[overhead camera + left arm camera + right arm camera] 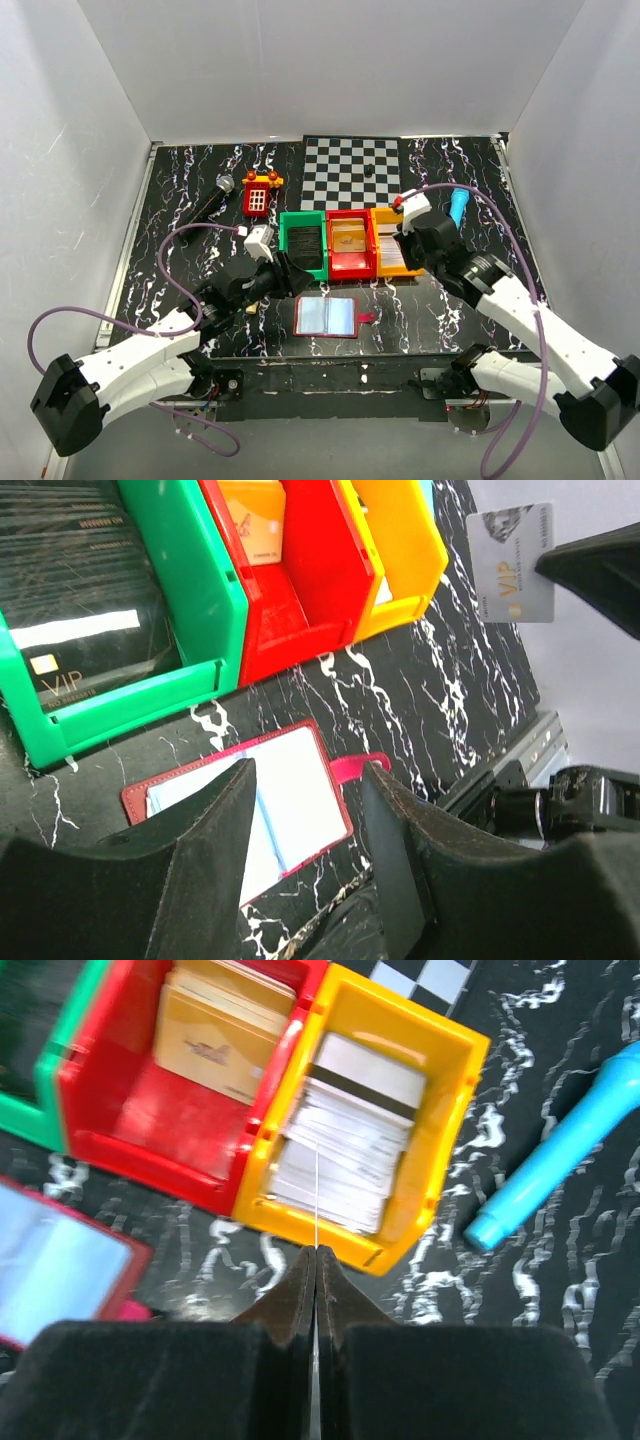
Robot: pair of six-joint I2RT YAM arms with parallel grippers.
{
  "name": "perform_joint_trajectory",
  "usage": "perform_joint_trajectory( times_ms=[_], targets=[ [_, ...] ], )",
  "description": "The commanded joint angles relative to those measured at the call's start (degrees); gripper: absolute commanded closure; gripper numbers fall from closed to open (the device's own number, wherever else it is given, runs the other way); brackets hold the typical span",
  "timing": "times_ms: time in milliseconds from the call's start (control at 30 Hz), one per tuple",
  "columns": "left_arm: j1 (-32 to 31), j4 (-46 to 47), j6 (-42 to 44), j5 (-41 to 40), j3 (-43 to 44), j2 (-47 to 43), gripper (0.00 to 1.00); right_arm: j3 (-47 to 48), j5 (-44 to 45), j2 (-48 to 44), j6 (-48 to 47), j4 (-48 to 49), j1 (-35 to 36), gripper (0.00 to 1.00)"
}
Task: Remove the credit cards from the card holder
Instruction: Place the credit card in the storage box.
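Observation:
The dark-red card holder (pixel 325 316) lies open on the table, its pale bluish sleeves up and its red tab (pixel 366 318) to the right. In the left wrist view it (pixel 300 780) lies below my open, empty left gripper (pixel 308 770), which hovers just left of it (pixel 287 272). My right gripper (pixel 316 1252) is shut on a pale grey credit card, seen edge-on (pixel 317 1195) in the right wrist view and face-on in the left wrist view (pixel 512 562). It holds the card above the yellow bin (pixel 385 268). Dark cards (pixel 85 630) lie in the green bin, tan-orange cards (pixel 212 1038) in the red bin, and pale cards (pixel 345 1150) in the yellow bin.
The green bin (pixel 290 225), red bin (pixel 351 270) and yellow bin stand side by side behind the holder. A blue flashlight (pixel 560 1150) lies right of the yellow bin. A checkerboard (pixel 350 170), a small red toy telephone (pixel 259 193) and a microphone (pixel 210 196) lie farther back.

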Motion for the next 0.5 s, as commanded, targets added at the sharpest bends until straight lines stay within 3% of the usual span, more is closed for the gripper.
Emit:
perform_joint_trajectory(
  times_ms=[0, 100, 233, 467],
  targets=[
    [0.23, 1.01, -1.59, -6.78, 3.72, 0.76, 0.55, 4.72, 1.96, 7.76, -17.67, 2.05, -2.94, 0.99],
    [0.76, 0.84, -3.34, -8.99, 5.83, 2.95, 0.56, 3.78, 1.70, 11.12, -26.89, 4.84, -3.38, 0.99],
    [2.78, -1.18, -4.93, -7.50, 9.44, 6.82, 0.56, 1.84, -8.22, 12.62, -34.90, 6.17, -5.31, 0.99],
    [7.88, 1.88, -9.23, -0.74, 5.58, 8.50, 0.58, 1.22, -17.56, 13.93, -44.32, 6.26, -6.72, 0.99]
  ],
)
